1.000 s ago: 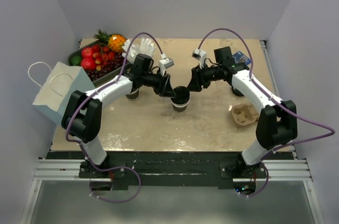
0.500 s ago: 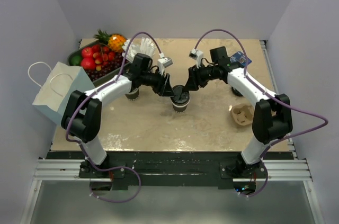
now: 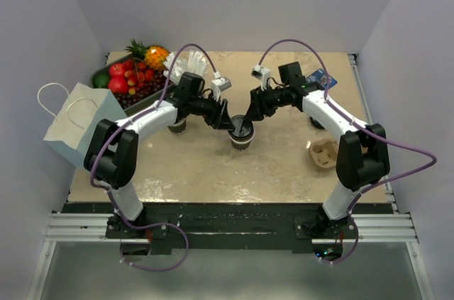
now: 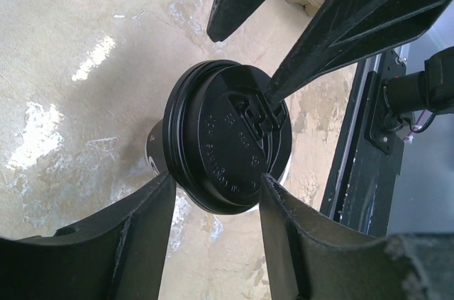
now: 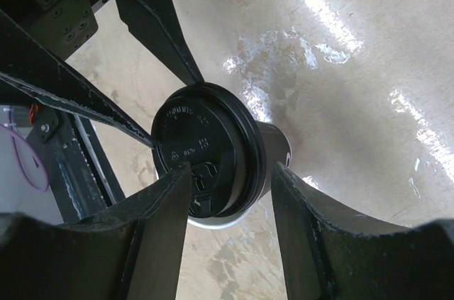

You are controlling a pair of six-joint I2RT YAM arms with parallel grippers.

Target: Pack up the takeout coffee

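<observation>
- The takeout coffee [image 3: 241, 135] stands upright in the middle of the surface [image 3: 284, 176], its long axis vertical, with the black lid [image 4: 227, 145] on top
- In my left wrist view the lid looks a little tilted, though the angled camera may account for that; I cannot tell whether it is pressed down all round
- Both arms meet over the cup: the left end effector [image 3: 230, 123] slopes down at it from the left and the right end effector [image 3: 253, 117] from the right, neither clearly nearer
- The left fingers [image 4: 120, 243] sit at a middling gap astride the lid rim; I cannot tell whether they clamp it or only bracket it
- The right fingers [image 5: 319, 236] straddle the lid from the opposite side at a similar gap, and again I cannot confirm pressure
- In the left wrist view one right fingertip lies over the raised sip tab on the lid
- Judging what comes next: the white paper bag [image 3: 78, 126] is well off to the left and the pulp carrier [image 3: 325, 153] near the right arm, so whichever side holds the cup settles the direction it goes
</observation>
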